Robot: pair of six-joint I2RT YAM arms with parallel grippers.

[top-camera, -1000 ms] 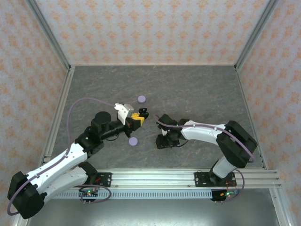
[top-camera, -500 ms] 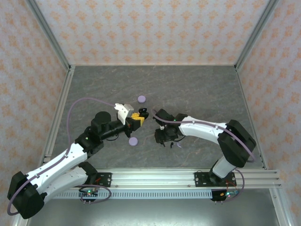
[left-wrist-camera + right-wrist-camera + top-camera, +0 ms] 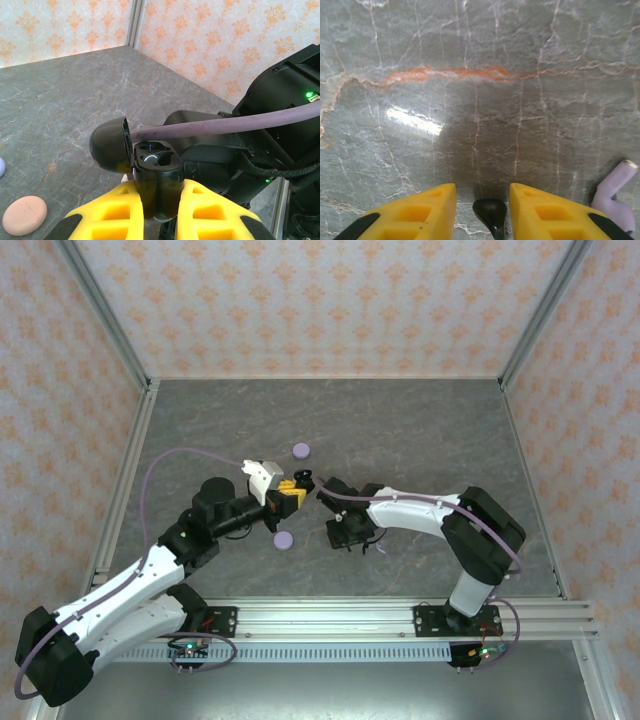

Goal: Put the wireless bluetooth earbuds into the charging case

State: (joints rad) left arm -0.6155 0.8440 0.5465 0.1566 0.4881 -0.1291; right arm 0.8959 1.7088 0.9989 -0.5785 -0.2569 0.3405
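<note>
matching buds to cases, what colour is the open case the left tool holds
The open case is black, clearest in the left wrist view.

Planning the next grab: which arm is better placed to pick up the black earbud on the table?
Right. The right gripper is open and straddles the black earbud, while the left gripper is shut on the open black case.

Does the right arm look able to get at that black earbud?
Likely yes: the black earbud sits between the open jaws of the right gripper, with nothing between them. The lavender earbud lies off to one side, out of the way.
</note>
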